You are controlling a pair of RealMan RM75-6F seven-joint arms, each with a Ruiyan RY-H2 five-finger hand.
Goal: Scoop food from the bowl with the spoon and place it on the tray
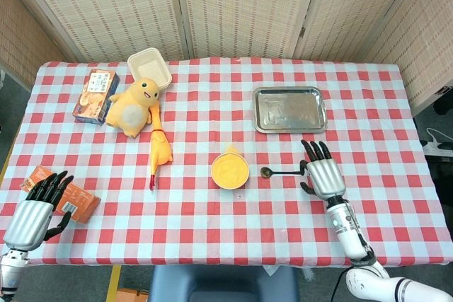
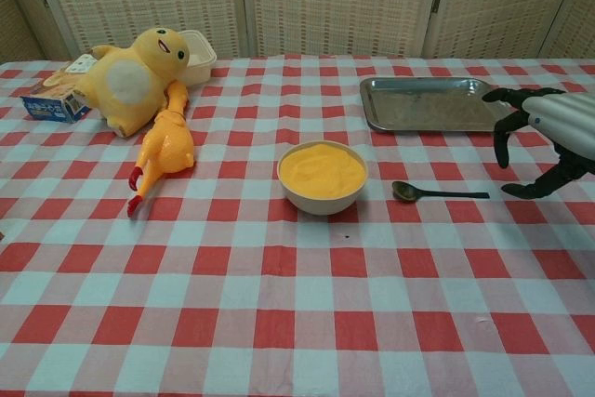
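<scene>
A cream bowl [image 1: 230, 170] [image 2: 323, 177] of yellow food stands mid-table. Just right of it lies a dark spoon [image 1: 279, 172] [image 2: 437, 193], its bowl end toward the food and its handle pointing right. Farther back right sits an empty steel tray [image 1: 289, 109] [image 2: 435, 103]. My right hand [image 1: 323, 172] [image 2: 548, 137] hovers open over the end of the spoon's handle, fingers spread, holding nothing. My left hand [image 1: 37, 211] is at the near left table edge, open, beside an orange box [image 1: 65, 194]; the chest view does not show it.
A yellow plush duck [image 1: 133, 107] [image 2: 130, 79], a rubber chicken [image 1: 158, 152] [image 2: 162, 150], a cream open container [image 1: 149, 68] and a snack box [image 1: 95, 95] [image 2: 54, 99] fill the back left. A red checked cloth covers the table.
</scene>
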